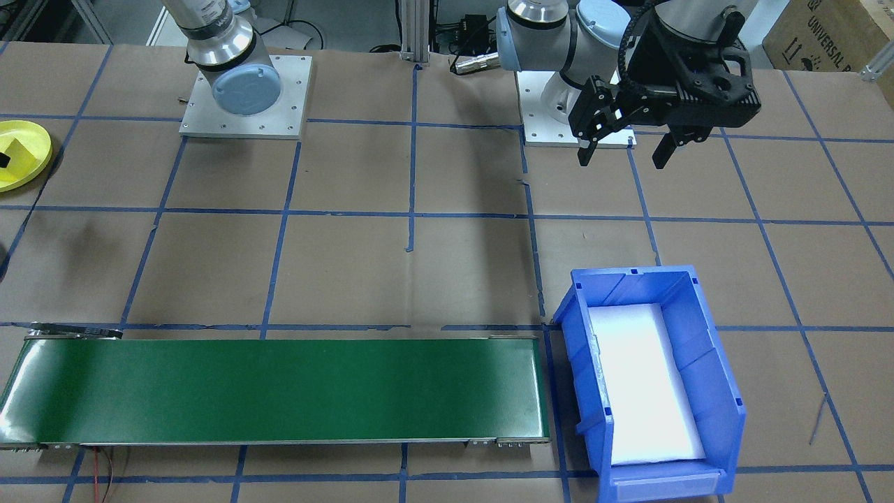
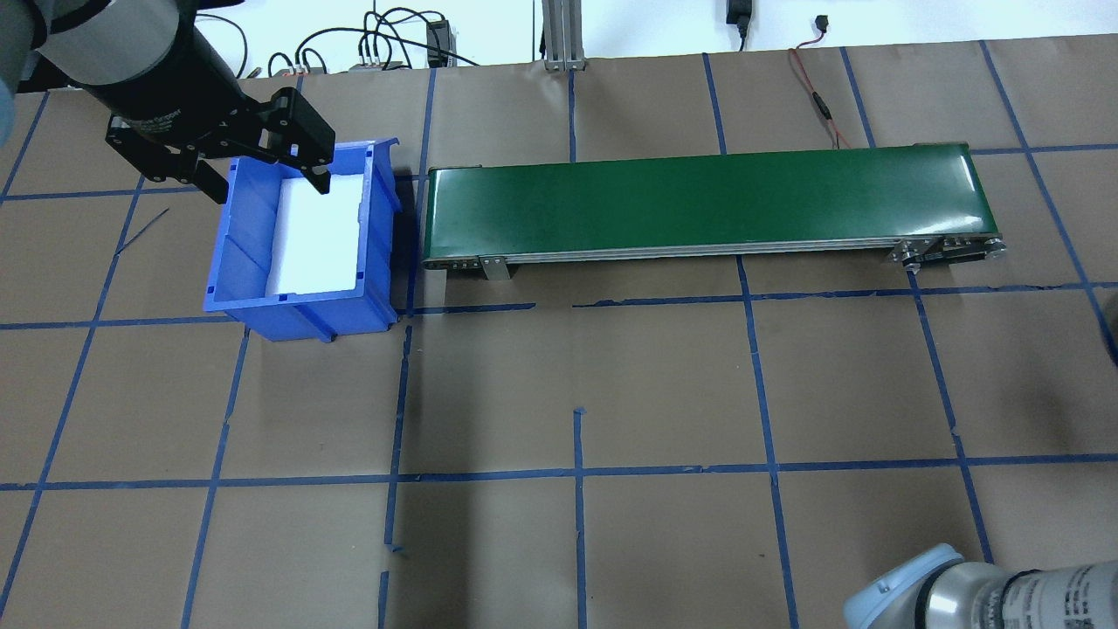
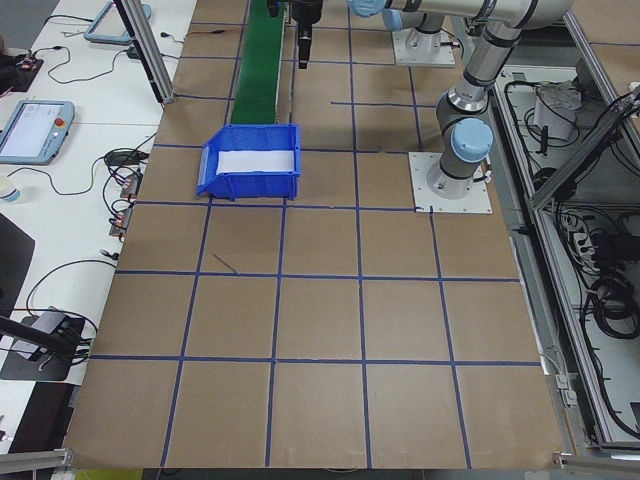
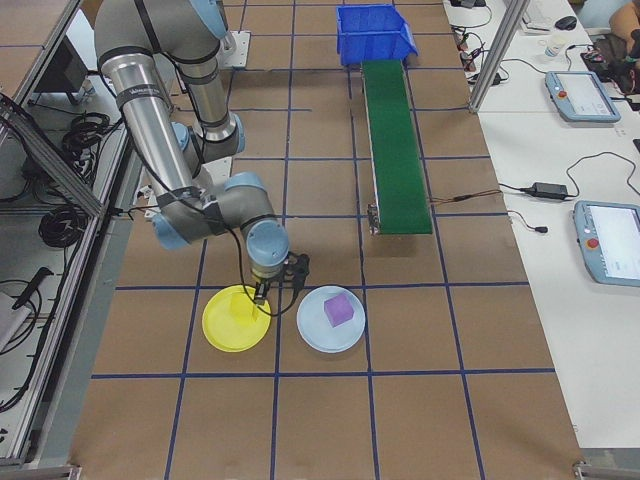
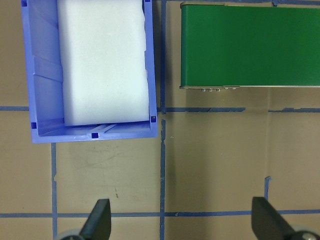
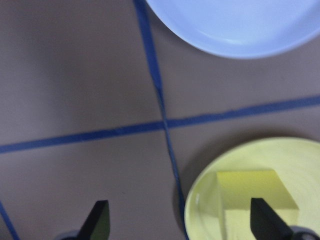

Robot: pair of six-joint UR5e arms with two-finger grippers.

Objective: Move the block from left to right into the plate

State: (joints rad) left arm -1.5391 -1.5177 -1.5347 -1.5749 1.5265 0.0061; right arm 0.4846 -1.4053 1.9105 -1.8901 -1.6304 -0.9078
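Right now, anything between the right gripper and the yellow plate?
Nothing visible. The right gripper, open, hangs over the yellow plate at its rim. A yellow block already lies in it. The pale blue plate sits off to one side.

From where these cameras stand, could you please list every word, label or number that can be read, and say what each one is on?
"UNIVERSAL R", cut off by the picture's edge: on the cardboard box in the front-facing view.
White lettering on the left arm's black wrist, overhead view: too small and blurred to read.
Screens of the operator tablets: too small to read.
No text shows on the blue bin, green conveyor belt or yellow plate.
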